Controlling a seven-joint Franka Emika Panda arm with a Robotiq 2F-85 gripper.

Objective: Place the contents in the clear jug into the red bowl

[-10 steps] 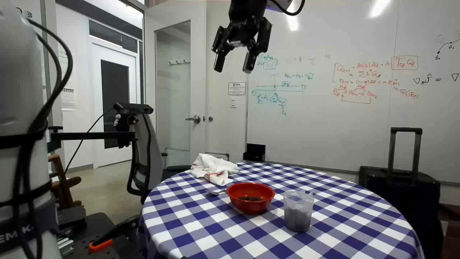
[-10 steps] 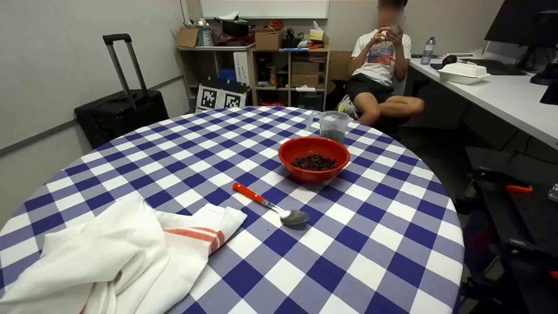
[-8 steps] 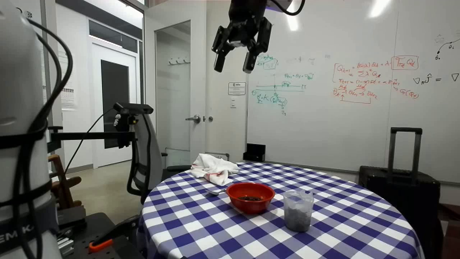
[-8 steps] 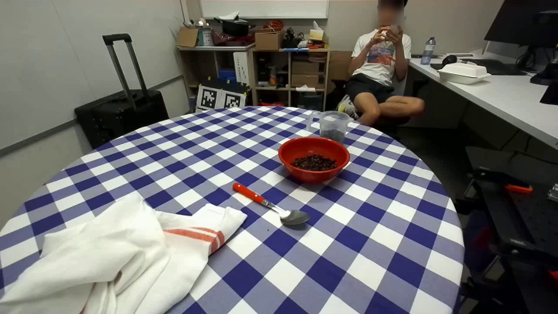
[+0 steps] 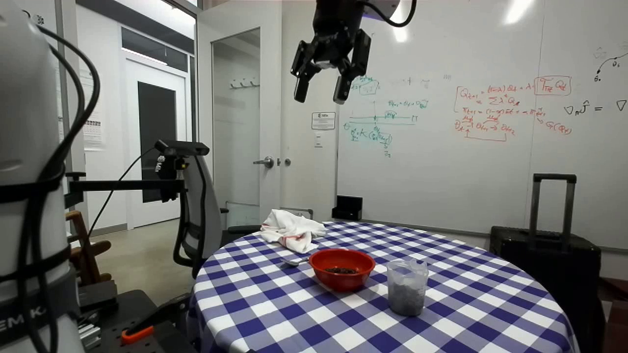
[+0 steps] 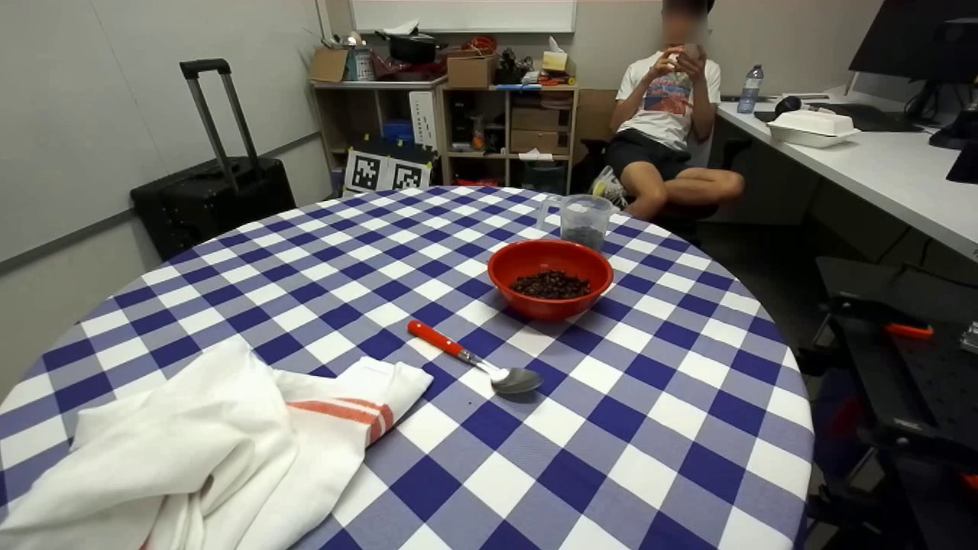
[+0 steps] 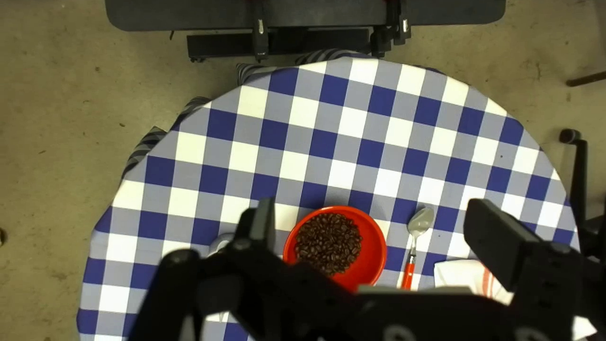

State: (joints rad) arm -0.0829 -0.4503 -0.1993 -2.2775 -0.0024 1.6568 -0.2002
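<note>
The red bowl [image 5: 342,283] stands on the table in both exterior views [image 6: 550,308]. Dark coffee beans [image 7: 329,242] lie in the bowl [image 7: 373,246] in the wrist view. The clear jug [image 5: 406,289] stands upright beside the bowl, with dark grey contents in its lower part. It also shows behind the bowl in an exterior view [image 6: 586,221]. In the wrist view the jug [image 7: 220,242] is mostly hidden behind a finger. My gripper [image 5: 320,98] is open and empty, high above the table. Its fingers are spread wide in the wrist view [image 7: 371,206].
A spoon with a red handle [image 6: 474,360] lies near the bowl. A white cloth with red stripes [image 6: 229,451] lies crumpled at the table's edge. The round table [image 5: 274,314] has a blue checked cloth. A black suitcase [image 5: 544,274] and a chair [image 5: 201,206] stand beside it.
My gripper has moved slightly down in an exterior view. The bowl, jug, spoon and cloth have not moved.
</note>
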